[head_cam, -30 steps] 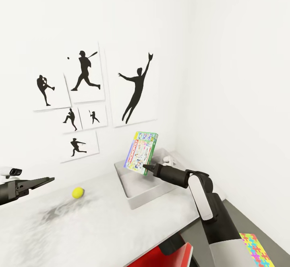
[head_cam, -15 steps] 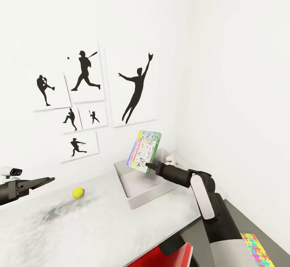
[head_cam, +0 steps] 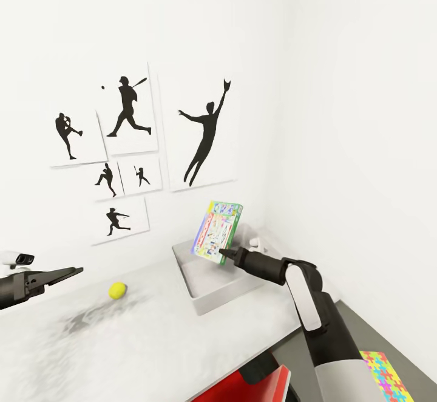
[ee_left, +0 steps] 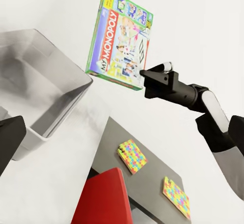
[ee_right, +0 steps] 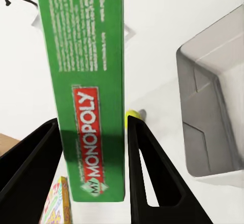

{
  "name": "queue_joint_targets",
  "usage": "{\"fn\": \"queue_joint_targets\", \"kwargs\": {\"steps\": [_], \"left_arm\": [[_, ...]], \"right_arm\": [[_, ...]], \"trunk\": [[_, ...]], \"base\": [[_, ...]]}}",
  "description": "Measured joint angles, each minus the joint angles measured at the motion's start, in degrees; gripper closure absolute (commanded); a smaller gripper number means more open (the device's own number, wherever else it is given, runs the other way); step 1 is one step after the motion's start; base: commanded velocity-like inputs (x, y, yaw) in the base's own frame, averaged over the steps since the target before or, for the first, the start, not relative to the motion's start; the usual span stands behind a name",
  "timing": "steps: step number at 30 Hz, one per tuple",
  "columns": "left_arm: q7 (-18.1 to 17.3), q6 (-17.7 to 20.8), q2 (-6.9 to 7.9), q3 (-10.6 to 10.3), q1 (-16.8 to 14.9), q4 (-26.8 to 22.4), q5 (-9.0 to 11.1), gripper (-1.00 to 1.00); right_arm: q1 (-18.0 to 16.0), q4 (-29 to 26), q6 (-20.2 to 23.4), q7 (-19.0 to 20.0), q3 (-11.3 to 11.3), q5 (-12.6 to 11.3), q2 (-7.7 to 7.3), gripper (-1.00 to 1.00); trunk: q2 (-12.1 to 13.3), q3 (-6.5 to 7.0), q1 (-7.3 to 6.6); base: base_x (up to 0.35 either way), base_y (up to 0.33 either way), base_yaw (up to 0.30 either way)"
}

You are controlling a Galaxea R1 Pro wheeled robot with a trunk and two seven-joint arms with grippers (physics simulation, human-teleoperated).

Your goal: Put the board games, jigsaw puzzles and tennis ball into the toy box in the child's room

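While your right gripper [head_cam: 222, 252] fingers clamp the board game [head_cam: 217, 231] upright over the toy box [head_cam: 200, 299], releasing now risks it toppling toward 3 o'clock, outside.

Green Monopoly board game [head_cam: 218, 232] held upright above the grey toy box [head_cam: 209, 296].

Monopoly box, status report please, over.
Right gripper shut on Monopoly box, held upright over toy box. Left gripper idle above table, jaws' state unclear. Tennis ball on table. Drop path looks unobstructed.
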Motion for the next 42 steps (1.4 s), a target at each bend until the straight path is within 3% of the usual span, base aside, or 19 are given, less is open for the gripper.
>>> {"fn": "queue_joint_targets", "kwargs": {"steps": [6, 11, 15, 20, 23, 26, 32, 42], "left_arm": [[0.0, 0.0, -0.02, -0.1, 0.0, 0.0, 0.1, -1.0], [0.0, 0.0, -0.15, -0.1, 0.0, 0.0, 0.0, -1.0], [0.0, 0.0, -0.19, -0.1, 0.0, 0.0, 0.0, -1.0], [0.0, 0.0, -0.25, -0.2, 0.0, 0.0, 0.0, -1.0], [0.0, 0.0, -0.22, -0.1, 0.0, 0.0, 0.0, -1.0], [0.0, 0.0, -0.26, -0.1, 0.0, 0.0, 0.0, -1.0], [0.0, 0.0, -0.27, -0.1, 0.0, 0.0, 0.0, -1.0], [0.0, 0.1, -0.21, -0.2, 0.0, 0.0, 0.2, -1.0]], "right_arm": [[-0.4, 4.3, 0.1, -0.4, -1.7, 0.4, 0.09, 1.0], [-4.4, 10.0, 0.6, -0.9, -6.1, -4.4, 0.05, 1.0], [-11.6, 20.8, 0.7, -3.3, -8.4, -7.1, -0.02, 1.0], [-22.1, 38.1, -0.3, -7.9, -9.9, -8.1, -0.3, 1.0], [-24.8, 41.6, -1.8, -9.1, -12.2, -8.9, -0.49, 1.0], [-26.4, 44.0, -3.2, -12.2, -14.6, -8.8, -0.57, 1.0], [-27.8, 46.6, -6.5, -22.4, -19.5, -7.9, -0.66, 1.0], [-28.0, 47.2, -8.4, -25.5, -21.0, -8.6, -0.43, 1.0]], "trunk": [[0.0, 0.0, 0.0], [0.0, 0.0, 0.0], [0.0, 0.0, 0.0], [0.0, 0.0, 0.0], [0.0, 0.01, 0.0], [0.0, 0.0, 0.0], [0.0, 0.0, 0.0], [0.0, 0.0, 0.0]], "base": [[0.0, 0.0, 0.0], [0.0, 0.0, 0.0], [0.0, 0.0, 0.0], [0.0, 0.0, 0.0], [0.0, 0.0, 0.0], [0.0, 0.0, 0.0], [0.0, 0.0, 0.0], [0.0, 0.0, 0.0]]}}
